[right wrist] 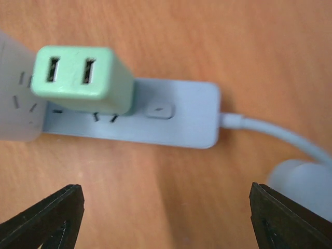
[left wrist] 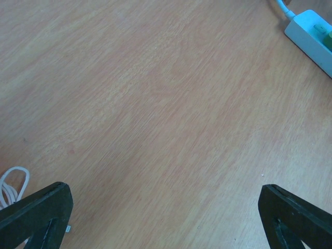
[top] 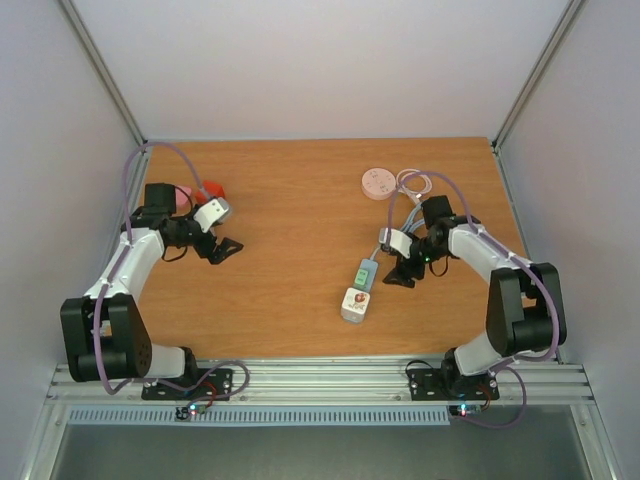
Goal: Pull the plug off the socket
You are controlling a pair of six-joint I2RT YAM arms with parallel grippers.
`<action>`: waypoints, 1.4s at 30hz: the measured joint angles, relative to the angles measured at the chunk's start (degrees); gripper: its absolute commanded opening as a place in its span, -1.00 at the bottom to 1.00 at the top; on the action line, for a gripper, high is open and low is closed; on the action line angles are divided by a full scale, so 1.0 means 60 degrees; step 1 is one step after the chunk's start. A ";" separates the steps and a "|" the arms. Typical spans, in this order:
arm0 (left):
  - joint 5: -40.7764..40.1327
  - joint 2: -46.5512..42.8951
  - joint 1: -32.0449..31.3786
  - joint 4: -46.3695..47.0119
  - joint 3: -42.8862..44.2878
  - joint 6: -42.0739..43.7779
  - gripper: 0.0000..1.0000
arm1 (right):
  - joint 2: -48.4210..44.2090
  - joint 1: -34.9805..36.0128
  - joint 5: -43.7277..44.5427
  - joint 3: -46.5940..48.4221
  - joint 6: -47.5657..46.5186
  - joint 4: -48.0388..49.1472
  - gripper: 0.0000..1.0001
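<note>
- The metal rail along the wooden table's front edge carries both arms. The right arm reaches over the work, while the left one sits well off to the side of it.
- The white power strip [right wrist: 181,116] lies flat just ahead of the right gripper [right wrist: 166,207], stretched crosswise in front of its fingers. Its cord [right wrist: 270,129] runs off past the right-hand finger.
- The green plug [right wrist: 83,78], a two-port charger block, stands on the strip ahead of the gripper and toward its left finger. It looks fully seated in the socket, so the pull itself is not yet done.
- The right gripper is released, with fingers spread wide, nothing between them and touching neither plug nor strip. Judging from this, what is left is to line up over the green block, close on its sides and draw it straight out.
- The left gripper [left wrist: 166,202] is likewise spread wide and empty over bare wood. The strip's end shows only far ahead of it, off to its right, so it is not bracing the strip.
</note>
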 measured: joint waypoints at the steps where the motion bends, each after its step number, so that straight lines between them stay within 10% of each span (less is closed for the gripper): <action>1: 0.0029 0.0000 -0.0004 0.0004 0.0000 0.0044 0.99 | 0.0080 -0.0044 0.0029 0.0306 -0.0375 -0.0106 0.97; 18: 0.0189 0.0000 -0.0004 -0.0193 0.0000 0.0138 0.99 | 0.2073 0.0627 0.0583 0.2222 -0.3912 -0.0426 0.97; 42: 0.0178 -0.0109 -0.0036 -0.0423 0.0000 0.0127 0.99 | 0.3319 0.1767 0.0984 0.2233 -0.4666 -0.0178 0.89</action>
